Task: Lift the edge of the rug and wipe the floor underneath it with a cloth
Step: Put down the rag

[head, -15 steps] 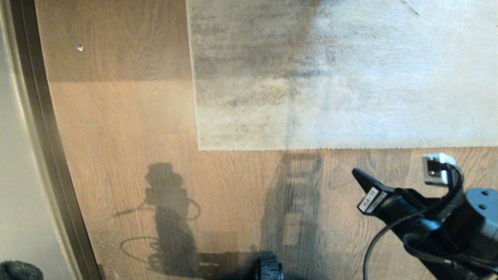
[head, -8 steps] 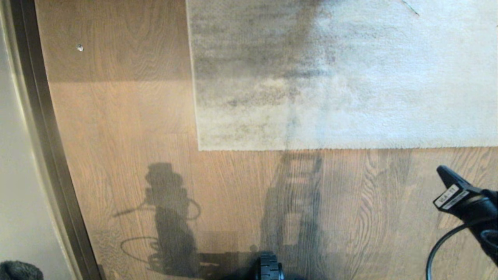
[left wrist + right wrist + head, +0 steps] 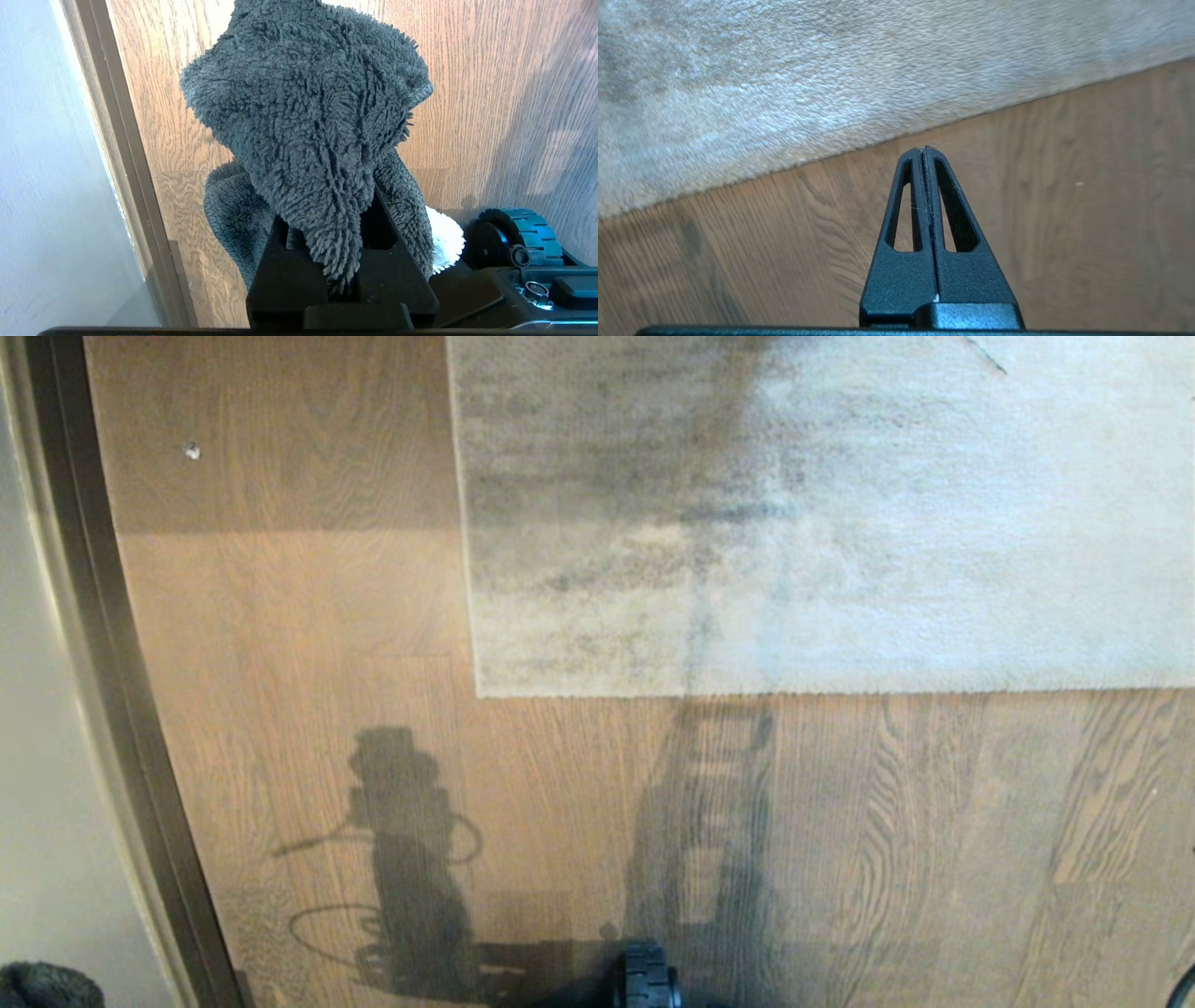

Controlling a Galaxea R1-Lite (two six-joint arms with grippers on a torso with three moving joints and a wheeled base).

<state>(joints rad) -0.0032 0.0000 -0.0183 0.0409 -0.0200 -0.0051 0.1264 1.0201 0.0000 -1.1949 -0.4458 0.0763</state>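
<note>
1 floor (image 3: 308,644), wood planks. 1 rug, flat; rug edge (image 3: 822,693) lies on floor. 1 cloth (image 3: 308,116), clamped in left gripper (image 3: 343,242) beside robot base, above floor. Right gripper (image 3: 923,151) clenched, empty, over floor nr rug edge; gone from head view vs a sec ago.

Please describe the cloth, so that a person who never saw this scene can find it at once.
Start at the wooden floor beside the pale wall. There the left gripper is shut on the cloth, a dark grey wad. Its long fuzzy pile sets it apart from the flat, pale rug and the black wheel.
</note>
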